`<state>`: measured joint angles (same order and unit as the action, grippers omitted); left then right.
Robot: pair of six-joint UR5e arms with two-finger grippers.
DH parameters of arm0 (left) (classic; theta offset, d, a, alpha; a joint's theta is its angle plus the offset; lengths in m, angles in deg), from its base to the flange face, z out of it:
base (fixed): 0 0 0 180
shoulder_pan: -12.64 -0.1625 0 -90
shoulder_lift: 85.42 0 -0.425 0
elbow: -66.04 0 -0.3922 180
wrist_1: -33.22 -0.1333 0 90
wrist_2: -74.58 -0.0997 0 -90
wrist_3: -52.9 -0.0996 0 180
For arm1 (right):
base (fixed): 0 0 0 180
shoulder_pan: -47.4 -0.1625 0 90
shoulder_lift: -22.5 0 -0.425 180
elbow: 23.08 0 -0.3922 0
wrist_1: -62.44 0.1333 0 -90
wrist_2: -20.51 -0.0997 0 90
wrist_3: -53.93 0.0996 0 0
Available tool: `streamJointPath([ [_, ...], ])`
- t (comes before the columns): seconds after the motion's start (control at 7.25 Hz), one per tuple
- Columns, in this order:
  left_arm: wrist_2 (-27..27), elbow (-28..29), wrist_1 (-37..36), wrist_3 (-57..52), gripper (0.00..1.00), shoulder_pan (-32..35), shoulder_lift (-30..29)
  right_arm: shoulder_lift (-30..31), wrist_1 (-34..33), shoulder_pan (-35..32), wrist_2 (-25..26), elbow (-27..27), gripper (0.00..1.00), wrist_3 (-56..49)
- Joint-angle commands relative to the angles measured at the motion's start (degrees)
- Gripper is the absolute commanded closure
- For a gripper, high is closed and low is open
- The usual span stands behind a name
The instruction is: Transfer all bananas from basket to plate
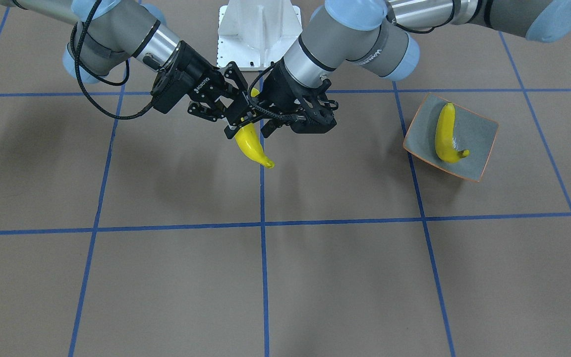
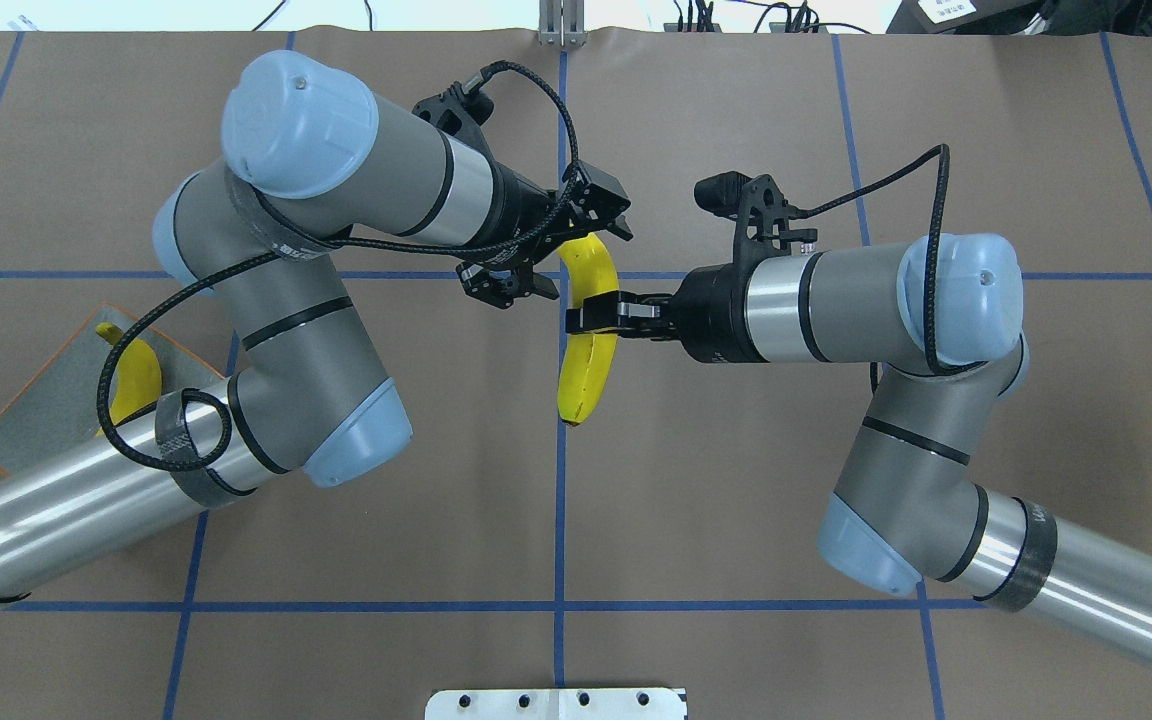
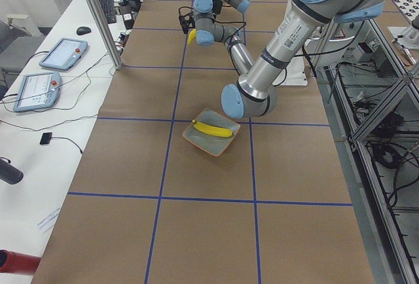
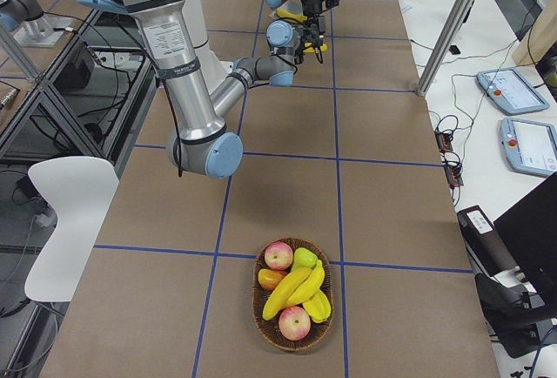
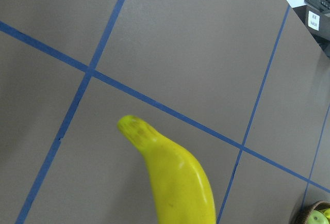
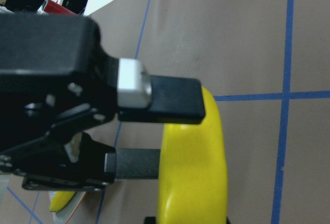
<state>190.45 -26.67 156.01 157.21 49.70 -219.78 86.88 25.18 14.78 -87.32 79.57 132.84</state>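
Observation:
A yellow banana (image 2: 586, 365) hangs above the table's middle, with my right gripper (image 2: 593, 316) shut on its mid-section. My left gripper (image 2: 558, 250) stands open, its fingers spread either side of the banana's far end, apart from it. The left wrist view shows that banana (image 5: 180, 182) over bare table, and the right wrist view has the right fingers (image 6: 175, 100) clamped across it. Another banana (image 1: 446, 134) lies on the grey-green plate (image 1: 481, 131) with an orange rim, beside my left arm. The basket (image 4: 261, 326) at the right end holds more bananas (image 4: 291, 293).
Apples (image 4: 278, 254) and other fruit share the basket. Blue tape lines cross the brown table cover. A white mount (image 1: 259, 29) sits at the robot's base. Tablets and cables lie on the side benches.

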Motion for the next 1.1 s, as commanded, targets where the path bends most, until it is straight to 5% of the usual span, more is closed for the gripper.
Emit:
streamJointPath([
  [0.0, -0.03, 0.07, 0.25, 0.02, 0.49, -0.58, -0.02, -0.39, 0.00, 0.28, -0.02, 0.01, 1.00, -0.59],
  [0.14, 0.06, -0.02, 0.25, -0.07, 0.99, -0.58, -0.02, -0.39, 0.00, 0.28, -0.02, 0.01, 1.00, -0.77],
  [0.28, 0.06, -0.10, 0.16, -0.07, 1.00, -0.58, 0.07, -0.31, 0.00, 0.28, -0.02, -0.07, 1.00, -1.55],
  [0.41, 0.06, -0.02, 0.08, -0.24, 1.00, -0.58, 0.16, -0.31, 0.00, 0.37, 0.33, 0.01, 0.01, -2.95],
  [0.69, 0.23, -0.19, -0.01, -0.85, 1.00, -0.58, 0.68, 1.18, 0.09, -0.24, 0.60, 2.11, 0.00, -2.97],
  [0.97, 1.72, -4.82, -0.45, -5.82, 1.00, 0.03, 6.97, 9.24, 0.26, -0.33, 1.20, 7.73, 0.00, -2.97],
])
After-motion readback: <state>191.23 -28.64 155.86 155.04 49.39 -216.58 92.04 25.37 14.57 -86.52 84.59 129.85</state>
